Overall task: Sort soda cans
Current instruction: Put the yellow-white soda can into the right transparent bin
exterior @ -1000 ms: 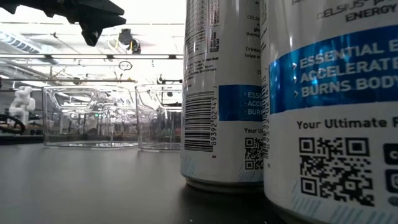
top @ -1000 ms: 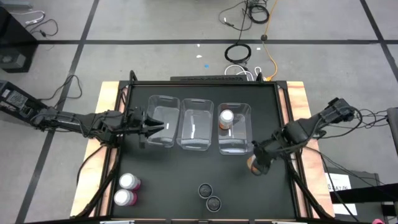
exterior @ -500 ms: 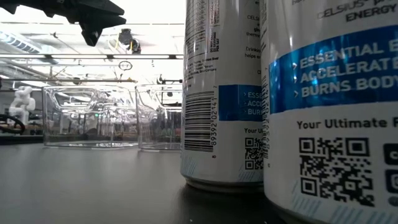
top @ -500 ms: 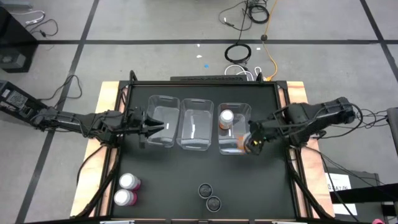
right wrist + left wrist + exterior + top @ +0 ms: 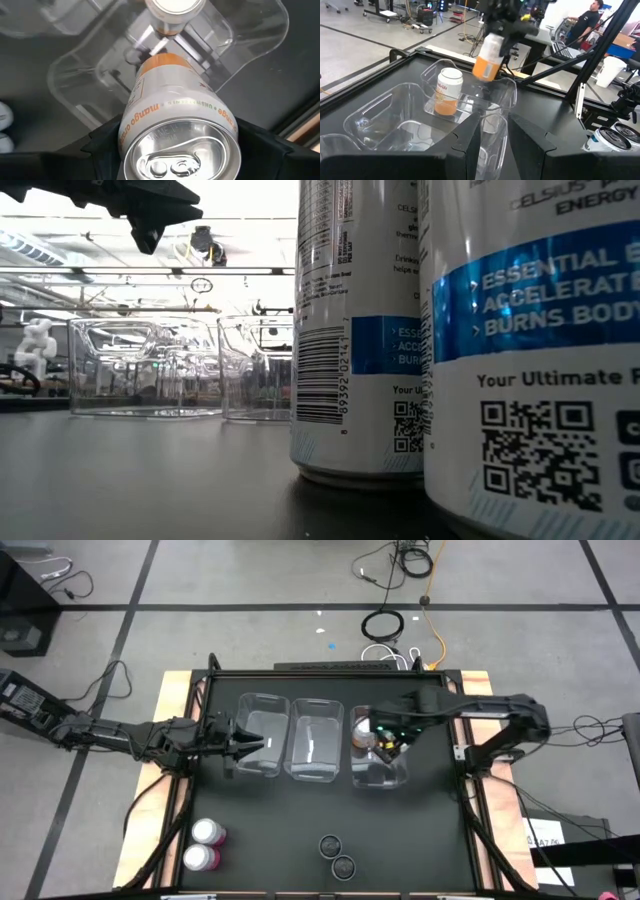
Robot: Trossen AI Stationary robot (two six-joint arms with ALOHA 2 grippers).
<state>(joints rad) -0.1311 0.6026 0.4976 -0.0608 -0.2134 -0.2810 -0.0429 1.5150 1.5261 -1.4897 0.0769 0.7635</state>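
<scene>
Swung inward from the surface's right edge, the right end effector (image 5: 386, 737) now grasps an orange can (image 5: 487, 59) above the right bin (image 5: 392, 772), where another orange can (image 5: 446, 92) stands; left end effector (image 5: 252, 745) hovers part-open, empty.

Grey floor (image 5: 250, 580) with dark seams; loose cables (image 5: 385, 625); bright ceiling lights (image 5: 240, 225)

We saw two dark, slim arms, each built of several jointed segments. The left arm (image 5: 130, 737) was black, with thin cables running along its links, and it ended in two pointed black fingers (image 5: 250, 745). In the left wrist view these fingers (image 5: 470, 150) looked flat, angular and matte. The right arm (image 5: 500, 715) was also black, with rounded joints. Its gripper (image 5: 175, 140) had broad, dark, matte pads.
</scene>
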